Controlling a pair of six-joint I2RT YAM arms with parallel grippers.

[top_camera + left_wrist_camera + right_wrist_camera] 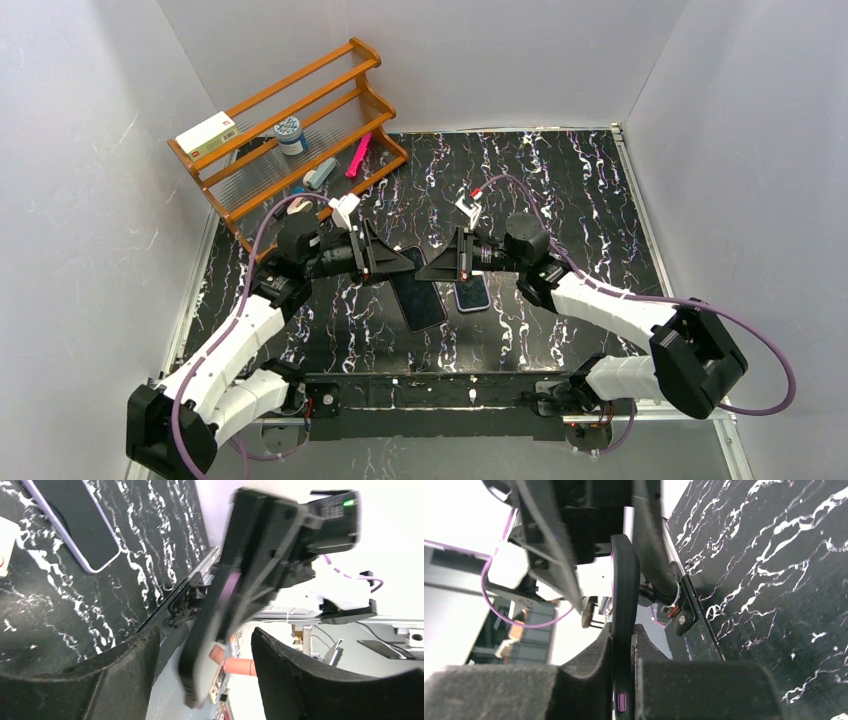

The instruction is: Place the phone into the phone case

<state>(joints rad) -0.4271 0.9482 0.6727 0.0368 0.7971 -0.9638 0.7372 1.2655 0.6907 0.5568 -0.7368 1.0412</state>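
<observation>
1. The phone (472, 294) lies flat on the black marbled surface (580, 200), beneath the right tool (624, 645).
2. That tool grasps the phone case (625, 580) edge-on; the left tool (205, 650) is released around it.
3. White walls (500, 60) enclose the surface, and a wooden rack (300, 110) stands beyond the left tool.

Black case (624, 605) held edge-on; lavender phone (75, 520) flat.

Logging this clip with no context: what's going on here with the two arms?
The right gripper is shut on the edge of a dark phone case, holding it up above the table between the two arms. The left gripper stands open on either side of the case, not gripping it. The phone lies flat on the table close by, not yet in the case.
</observation>
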